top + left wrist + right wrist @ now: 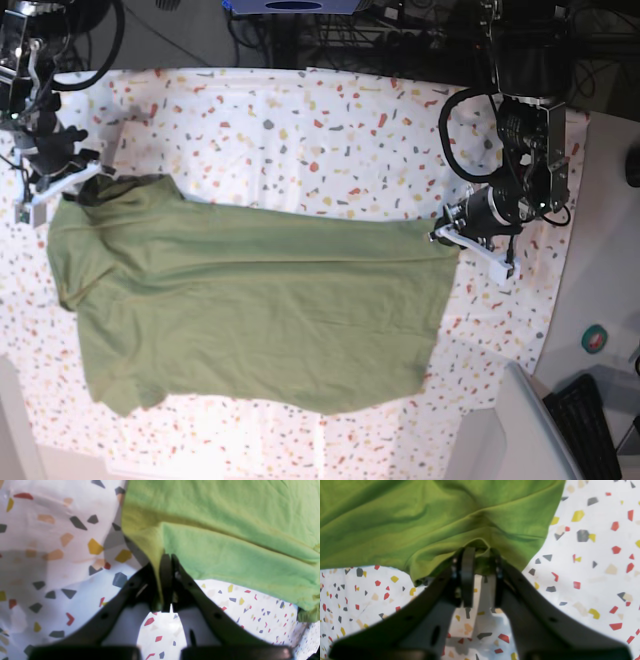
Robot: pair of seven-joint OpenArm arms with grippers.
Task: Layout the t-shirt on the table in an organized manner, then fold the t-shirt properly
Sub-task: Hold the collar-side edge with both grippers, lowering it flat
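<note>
Shirt (270, 310) pinched by left fingers (168, 585), right fingers (467, 580) open

Lies on the white, spotty table (270, 130), wide and green, from near the right fingers all the way over to the left fingers. Is squeezed tight at one edge between the left fingers, now shut on the cloth. Has a long, thin strip running from the left fingers toward the right fingers. Makes a little arch of cloth at the tips of the right fingers, spread a bit apart. Looks bumpy there, with a small flap sticking out just beside.
</note>
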